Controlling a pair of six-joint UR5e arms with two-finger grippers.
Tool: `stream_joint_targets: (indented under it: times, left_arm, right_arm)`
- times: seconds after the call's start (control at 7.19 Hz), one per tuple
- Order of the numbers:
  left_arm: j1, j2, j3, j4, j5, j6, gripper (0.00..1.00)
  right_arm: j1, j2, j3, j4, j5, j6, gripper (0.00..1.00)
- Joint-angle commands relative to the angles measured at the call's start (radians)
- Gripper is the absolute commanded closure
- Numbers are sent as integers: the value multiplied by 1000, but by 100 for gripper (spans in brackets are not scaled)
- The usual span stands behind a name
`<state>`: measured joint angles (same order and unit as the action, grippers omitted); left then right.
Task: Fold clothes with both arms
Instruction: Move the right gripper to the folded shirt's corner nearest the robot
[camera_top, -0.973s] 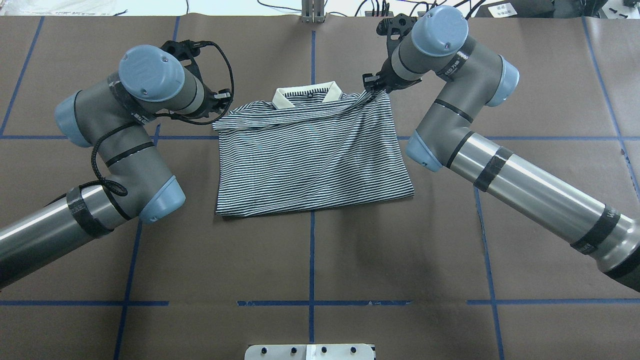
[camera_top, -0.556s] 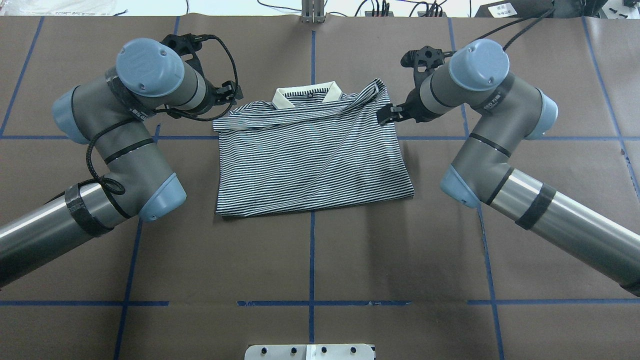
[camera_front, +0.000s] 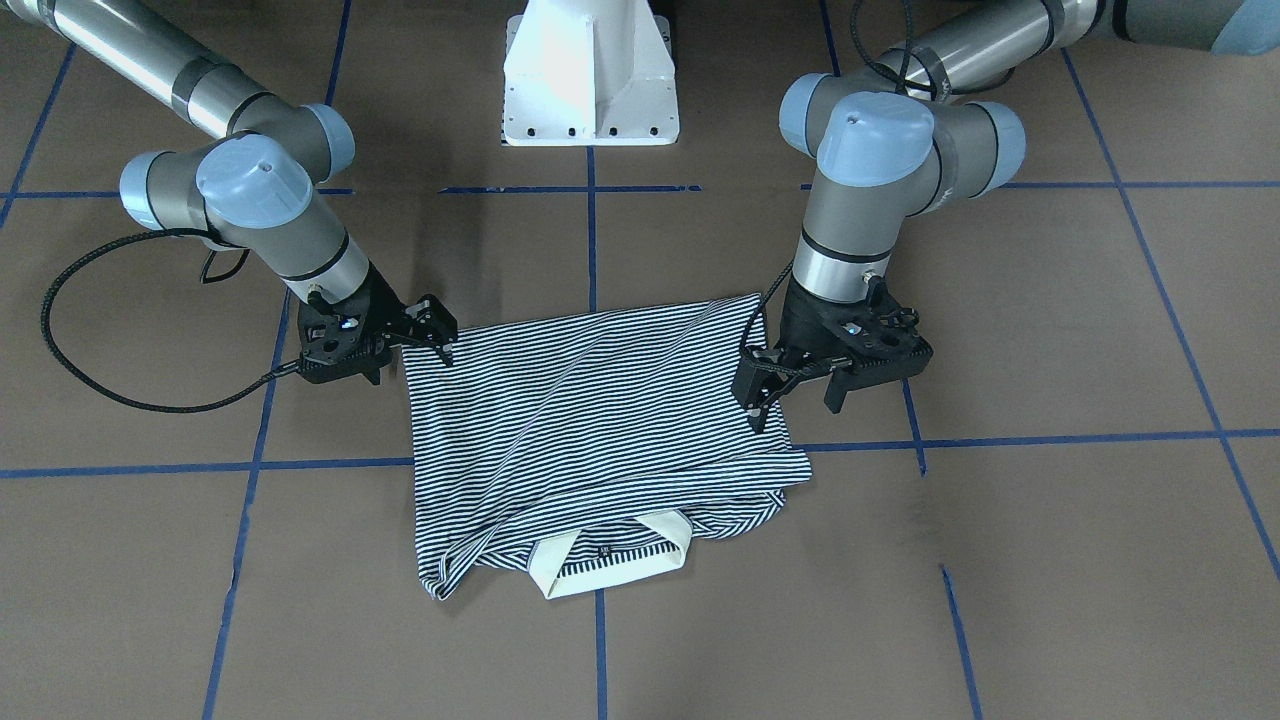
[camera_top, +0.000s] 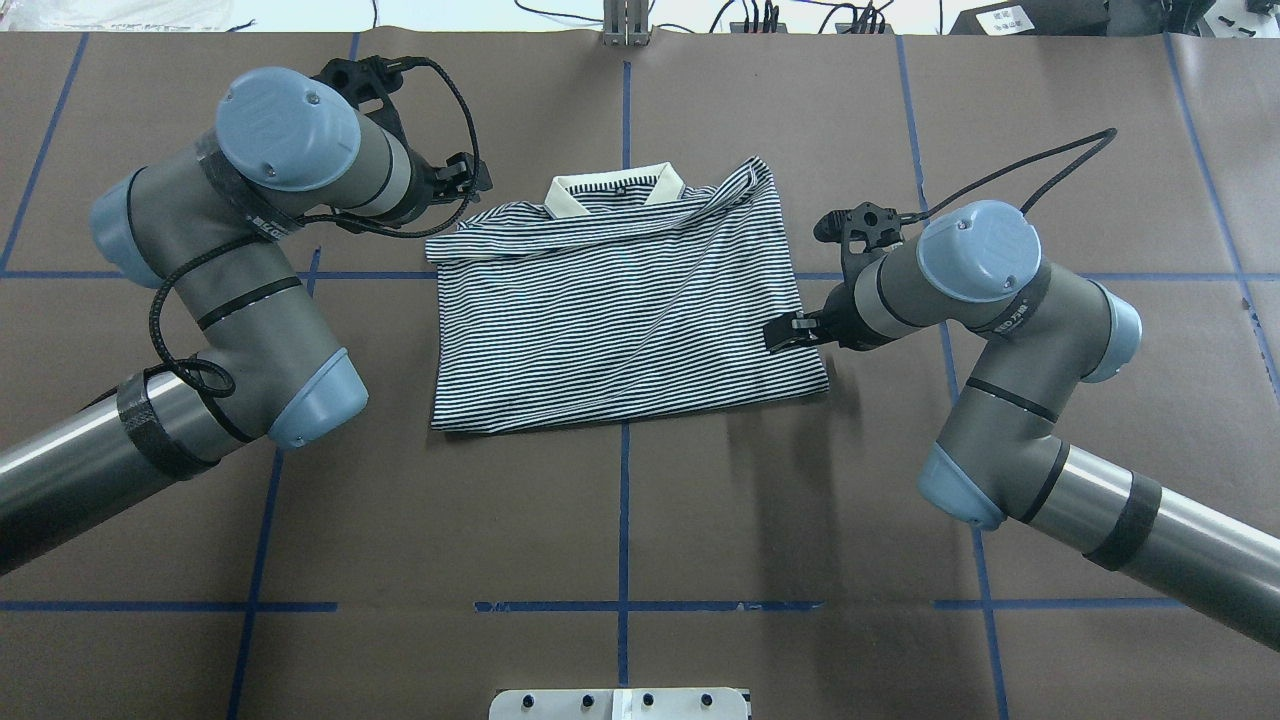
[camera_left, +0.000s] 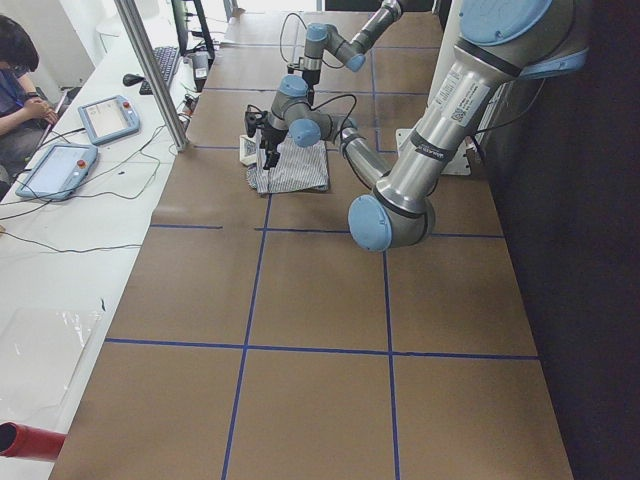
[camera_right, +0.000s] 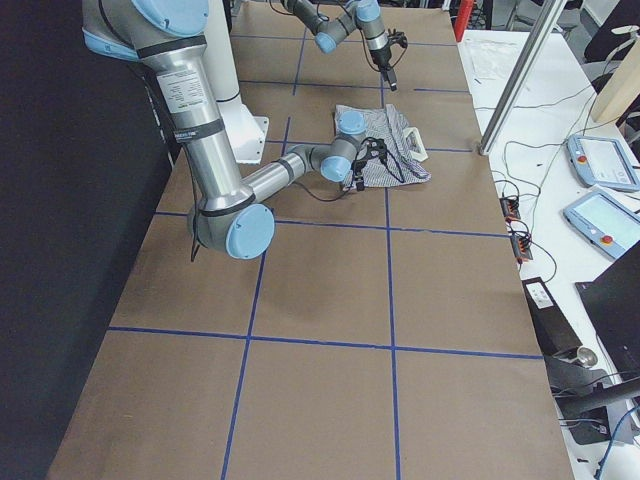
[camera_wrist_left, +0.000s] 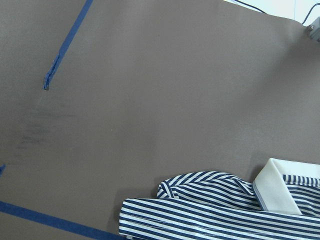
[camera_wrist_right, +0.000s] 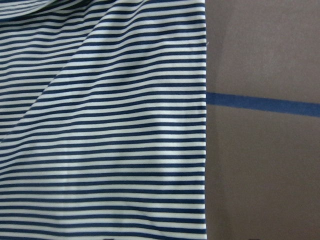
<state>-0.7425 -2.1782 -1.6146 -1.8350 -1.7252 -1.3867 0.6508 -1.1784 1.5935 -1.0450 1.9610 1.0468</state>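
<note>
The clothes are one navy-and-white striped polo shirt (camera_top: 620, 320), folded into a rough rectangle on the brown table, with its cream collar (camera_top: 615, 190) at the far side. My left gripper (camera_top: 472, 178) hovers just off the shirt's far left corner. It looks open (camera_front: 793, 395) and holds nothing, and its wrist view shows bare table with the shirt's corner (camera_wrist_left: 210, 210). My right gripper (camera_top: 782, 332) sits at the shirt's right edge, apparently open (camera_front: 435, 335) and empty. Its wrist view shows striped cloth (camera_wrist_right: 100, 125) beside bare table.
Blue tape lines (camera_top: 624, 520) cross the brown table cover. The white pedestal base (camera_front: 590, 75) stands at the robot's side and a metal post (camera_top: 625, 25) at the far edge. A person (camera_left: 20, 70) sits at a side bench with tablets (camera_left: 105, 115).
My right gripper let go of the shirt's far right corner and drew back toward the robot along the right edge. The left gripper rose and shifted slightly away from the shirt.
</note>
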Motion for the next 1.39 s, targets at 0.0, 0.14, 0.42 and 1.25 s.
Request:
stream_joint_targets:
  times: [0.0, 0.14, 0.42, 1.25]
  left_arm:
    - [0, 1, -2, 0, 0, -2, 0]
    - [0, 1, -2, 0, 0, -2, 0]
    - [2, 0, -5, 0, 0, -2, 0]
    - [-1, 9, -31, 2, 1, -3, 0]
  right_arm:
    - [-11, -3, -1, -1, 2, 2, 62]
    - [-16, -4, -3, -3, 6, 2, 88]
    - [-25, -15, 0, -3, 10, 2, 100]
    - [-319, -389, 437, -23, -17, 205, 100]
